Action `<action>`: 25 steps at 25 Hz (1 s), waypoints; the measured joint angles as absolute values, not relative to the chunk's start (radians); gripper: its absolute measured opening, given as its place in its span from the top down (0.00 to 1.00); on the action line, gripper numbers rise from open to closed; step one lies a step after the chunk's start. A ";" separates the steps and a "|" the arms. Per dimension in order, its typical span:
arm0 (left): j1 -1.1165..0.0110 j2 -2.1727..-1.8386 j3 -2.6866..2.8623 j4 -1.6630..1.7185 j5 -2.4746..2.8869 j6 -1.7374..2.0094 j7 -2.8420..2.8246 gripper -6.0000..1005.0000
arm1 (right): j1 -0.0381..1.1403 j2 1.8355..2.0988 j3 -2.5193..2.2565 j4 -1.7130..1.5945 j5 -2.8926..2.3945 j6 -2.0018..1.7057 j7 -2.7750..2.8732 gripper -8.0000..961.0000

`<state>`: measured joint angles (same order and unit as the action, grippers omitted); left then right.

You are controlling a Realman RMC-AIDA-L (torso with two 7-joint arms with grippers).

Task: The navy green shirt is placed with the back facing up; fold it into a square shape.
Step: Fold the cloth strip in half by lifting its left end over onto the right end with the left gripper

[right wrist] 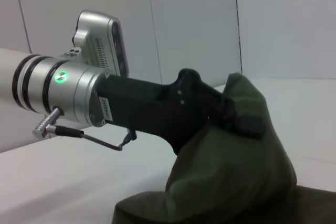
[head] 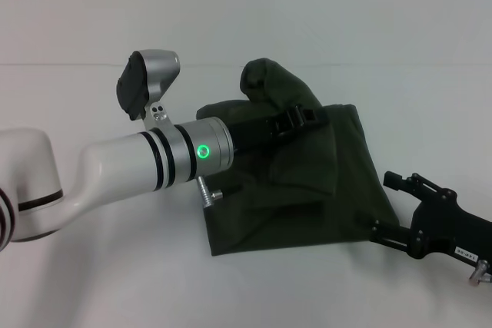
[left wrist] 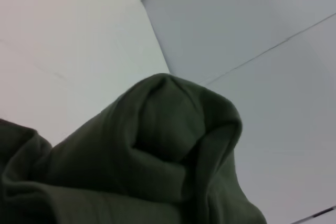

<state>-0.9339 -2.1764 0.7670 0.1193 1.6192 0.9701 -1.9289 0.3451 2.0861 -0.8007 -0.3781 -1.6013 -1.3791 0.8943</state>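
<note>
- Lying on the white worktop (head: pixel 92 266), the navy green shirt (head: pixel 307 197) is already folded into a rough rectangle, its plain olive fabric in layered creases toward the middle-right of the head view.
- One part of the shirt is pulled up off the pile into a rounded hump at the far edge, seen as a peaked fold in the left wrist view (left wrist: pixel 173 129) and as a draped mound in the right wrist view (right wrist: pixel 236 166).
- The left pincer (head: pixel 304 117) reaches in from the left over the shirt and is clamped on that raised fabric; its black tip shows uncovered against the cloth.
- A green ring light glows on the left arm's silver wrist (head: pixel 203 151), with the wrist camera housing above it.
- The right pincer (head: pixel 403 205) sits at the shirt's right-hand near corner, close to the fabric edge; its fingers are apart.
</note>
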 joint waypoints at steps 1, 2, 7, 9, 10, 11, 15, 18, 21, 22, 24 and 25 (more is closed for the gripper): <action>-0.934 -2.176 0.766 0.116 1.618 0.966 -1.926 0.91 | 0.344 2.086 -0.801 -0.377 -1.601 -1.379 0.894 0.04; -0.934 -2.177 0.765 0.113 1.615 0.963 -1.925 0.91 | 0.344 2.086 -0.800 -0.377 -1.601 -1.379 0.894 0.04; -0.931 -2.177 0.762 0.053 1.553 0.965 -1.837 0.91 | 0.322 2.087 -0.753 -0.373 -1.600 -1.382 0.894 0.04; -0.923 -2.177 0.761 0.036 1.527 0.973 -1.787 0.91 | 0.296 2.089 -0.694 -0.372 -1.600 -1.395 0.894 0.04; -0.916 -2.177 0.760 0.030 1.514 0.979 -1.764 0.91 | 0.284 2.090 -0.666 -0.372 -1.600 -1.401 0.893 0.04; -0.911 -2.177 0.757 0.026 1.505 0.987 -1.749 0.91 | 0.274 2.090 -0.634 -0.371 -1.600 -1.410 0.893 0.04; -0.900 -2.177 0.737 0.014 1.488 1.000 -1.724 0.87 | 0.249 2.088 -0.553 -0.368 -1.600 -1.444 0.894 0.04; -0.907 -2.177 0.734 0.005 1.488 1.008 -1.726 0.80 | 0.245 2.088 -0.522 -0.364 -1.600 -1.460 0.895 0.04; -0.922 -2.177 0.734 -0.011 1.491 1.027 -1.732 0.70 | 0.245 2.088 -0.517 -0.362 -1.600 -1.462 0.895 0.04; -0.928 -2.177 0.734 -0.019 1.491 1.031 -1.734 0.66 | 0.246 2.088 -0.517 -0.362 -1.600 -1.462 0.895 0.04; -0.942 -2.177 0.733 -0.032 1.490 1.037 -1.736 0.59 | 0.247 2.089 -0.517 -0.362 -1.600 -1.461 0.895 0.04; -0.954 -2.177 0.732 -0.041 1.490 1.040 -1.736 0.47 | 0.248 2.089 -0.517 -0.362 -1.600 -1.461 0.894 0.04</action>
<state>-0.9543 -2.1766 0.7323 -0.0413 1.4896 1.0402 -1.7359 0.2482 2.0893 -0.5166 -0.3619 -1.6002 -1.4609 0.8945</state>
